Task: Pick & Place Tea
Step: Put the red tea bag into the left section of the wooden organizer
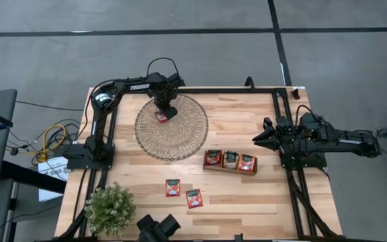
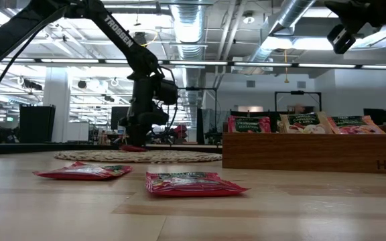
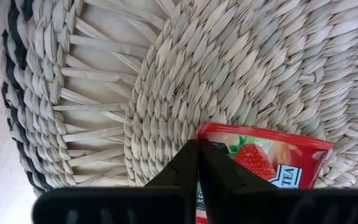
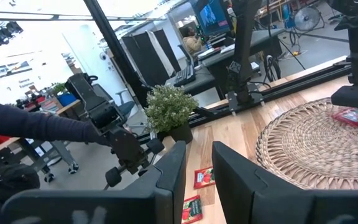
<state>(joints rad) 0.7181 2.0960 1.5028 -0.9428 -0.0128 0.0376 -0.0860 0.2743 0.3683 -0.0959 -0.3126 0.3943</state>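
Observation:
My left gripper (image 1: 164, 111) hangs over the far left part of the round wicker mat (image 1: 180, 138), fingers pointing down, shut on a red tea sachet (image 1: 160, 117) with a strawberry picture (image 3: 266, 158). Two more red sachets (image 1: 173, 188) (image 1: 193, 197) lie flat on the table near its front edge. Three sachets, red and beige, stand in the brown wooden tray (image 1: 218, 168) right of the mat. My right gripper (image 1: 257, 139) waits open at the table's right side, lifted above it. My left gripper comes from above, pointing down, and pinches the red sachet by its edge near one corner (image 3: 211, 138) between the two shut fingers (image 3: 182, 168). The sachet lies nearly flat, its far part on the mat's weave (image 3: 229, 68). In the low view (image 2: 134, 147) it sits at mat level.
A small potted plant (image 1: 109, 208) stands at the near left corner. The tray (image 2: 300, 152) sits between the mat and the right arm. A camera mount (image 1: 158, 227) is at the near edge. A person's dark sleeve (image 4: 30, 124) shows beyond the table in the right wrist view.

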